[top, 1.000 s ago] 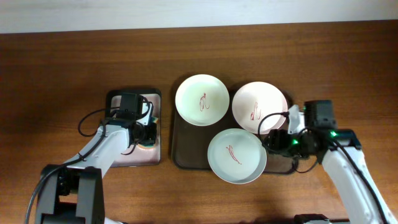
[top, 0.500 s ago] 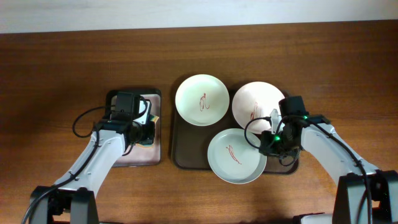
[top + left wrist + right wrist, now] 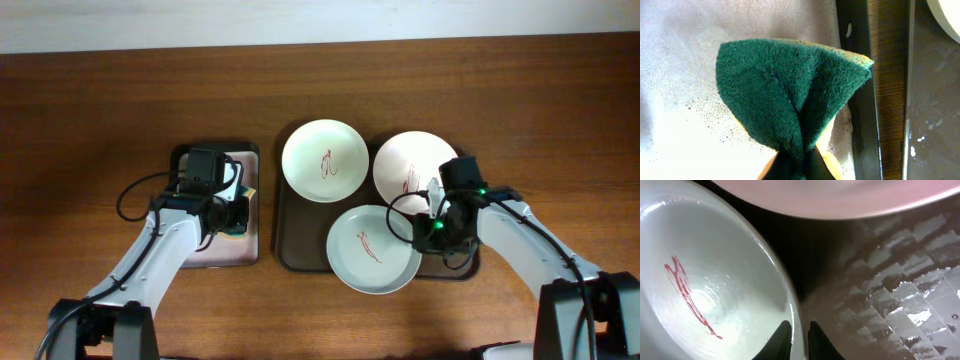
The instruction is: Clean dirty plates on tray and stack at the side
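Three plates lie on the dark brown tray (image 3: 300, 255), each with a red-brown smear at centre. A white one (image 3: 325, 160) is at the back left and another white one (image 3: 410, 170) at the back right. The pale green plate (image 3: 373, 250) sits at the front, overhanging the tray's front edge. My right gripper (image 3: 428, 232) is closing on its right rim; in the right wrist view that rim (image 3: 790, 305) runs between the two fingers (image 3: 782, 341). My left gripper (image 3: 235, 215) is shut on a folded green sponge (image 3: 790, 85) above the small tray.
The small dark-rimmed tray (image 3: 195, 258) with a wet pinkish inside (image 3: 685, 60) stands left of the brown tray, a strip of wooden table (image 3: 890, 100) between them. The brown tray's floor (image 3: 900, 295) is wet. Bare wooden table (image 3: 560, 110) surrounds both trays.
My right gripper moved left onto the pale green plate's rim and is closing on it. That plate has slid a little to the left. The left arm barely moved.
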`<action>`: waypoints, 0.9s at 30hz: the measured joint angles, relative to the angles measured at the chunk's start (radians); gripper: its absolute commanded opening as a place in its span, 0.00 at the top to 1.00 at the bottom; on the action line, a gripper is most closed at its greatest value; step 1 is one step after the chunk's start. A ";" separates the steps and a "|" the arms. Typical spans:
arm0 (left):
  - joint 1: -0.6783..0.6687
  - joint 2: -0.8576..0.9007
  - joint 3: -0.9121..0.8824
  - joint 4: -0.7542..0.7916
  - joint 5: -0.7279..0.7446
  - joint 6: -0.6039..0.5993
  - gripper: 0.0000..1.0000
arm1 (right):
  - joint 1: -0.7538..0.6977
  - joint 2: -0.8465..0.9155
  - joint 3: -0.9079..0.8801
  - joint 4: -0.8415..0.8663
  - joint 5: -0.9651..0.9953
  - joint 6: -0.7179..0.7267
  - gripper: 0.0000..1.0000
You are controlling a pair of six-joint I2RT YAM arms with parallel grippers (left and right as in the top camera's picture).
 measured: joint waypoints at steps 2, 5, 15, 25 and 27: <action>0.000 0.000 0.000 -0.001 0.000 0.000 1.00 | 0.002 0.000 0.000 0.024 0.000 0.013 0.91; 0.000 0.000 0.000 -0.003 0.000 0.000 1.00 | 0.003 0.002 -0.001 0.056 0.000 0.027 0.94; 0.000 -0.083 0.000 -0.004 0.034 0.000 1.00 | 0.082 0.003 -0.001 0.120 0.004 0.068 0.96; 0.000 -0.138 0.000 -0.001 0.034 0.000 1.00 | 0.082 0.003 -0.001 0.120 0.008 0.080 0.96; 0.000 -0.138 0.000 0.008 0.034 0.000 1.00 | 0.082 0.003 -0.001 0.120 0.008 0.080 0.96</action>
